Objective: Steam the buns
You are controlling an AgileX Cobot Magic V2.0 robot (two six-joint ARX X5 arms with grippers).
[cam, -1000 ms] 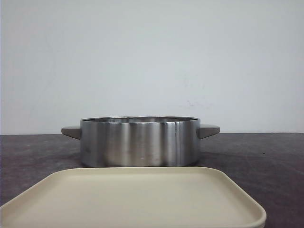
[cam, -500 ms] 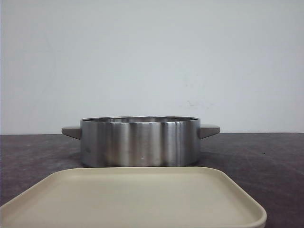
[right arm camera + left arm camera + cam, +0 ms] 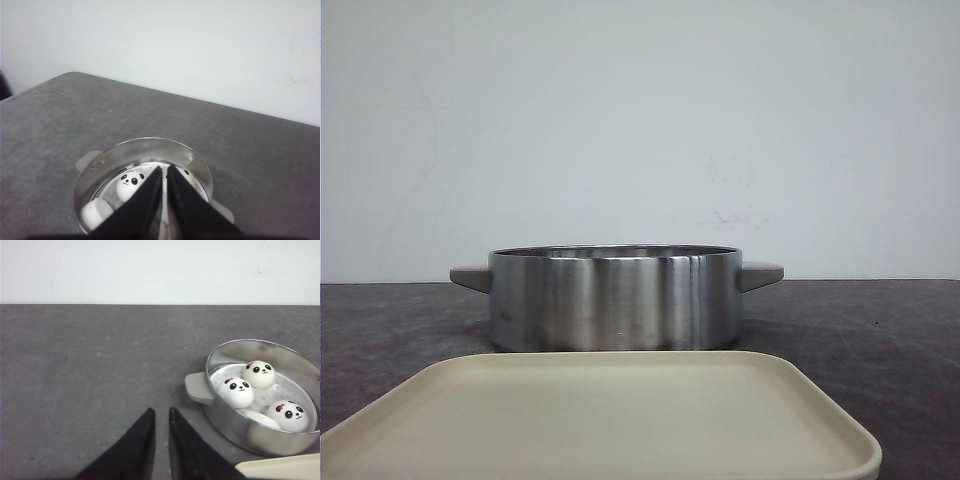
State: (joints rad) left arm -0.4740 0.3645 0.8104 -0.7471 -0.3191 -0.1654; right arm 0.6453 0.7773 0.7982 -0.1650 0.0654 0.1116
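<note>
- Front view: nothing has changed in the past second; the steel pot (image 3: 613, 298) stands behind a bare cream tray (image 3: 610, 420).
- Left wrist view: the buns (image 3: 236, 392) sit inside the pot; the left gripper (image 3: 160, 415), nearly clenched, hangs empty beside it.
- Right wrist view: the right gripper (image 3: 164, 172), jaws almost together, holds nothing above the pot; loading looks finished.

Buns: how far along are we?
Done: the buns sit inside the steel pot; four show, one mostly hidden. The beige tray is bare. In hand: nothing; left gripper and right gripper nearly closed, empty. Left: no lid in view.
</note>
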